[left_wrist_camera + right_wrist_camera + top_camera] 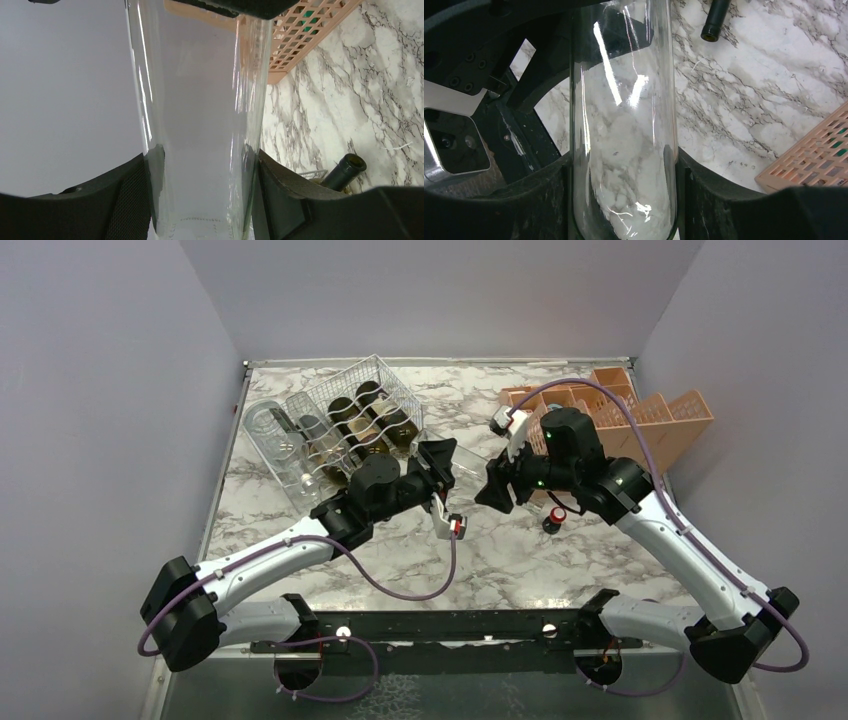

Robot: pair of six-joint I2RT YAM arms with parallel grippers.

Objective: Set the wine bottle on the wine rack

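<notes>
Marble-pattern table inside grey walls. Toward the far left, the white wire wine rack, already loaded with dark bottles and clear ones lying in its wavy rows. Toward the far right, an orange crate with dividers, not part of the job.

**Position of the work piece**
- Clear glass wine bottle: off the table, lying roughly level between the two arms near the middle, just beside the near right corner of the rack. Not yet in a cradle.

**Grip state**
- Left gripper: closed on the bottle body, fingers pressed against the glass on both sides in the left wrist view.
- Right gripper: likewise clamped on the same bottle, fingers seated against both flanks in the right wrist view, near the rounded end.

**Reason for the double hold**
- Judged as a transfer between arms: crate on the right arm's side, rack on the left arm's side. Bottle kept level, probably to match the lie of the cradles.

**Next step, as a judgement**
- Open the left jaws only once the right hold is secure, then carry toward a free cradle.
- Smooth glass: expect slip under a light grip.
- Clear the rack's wire edge and the necks already loaded.
</notes>
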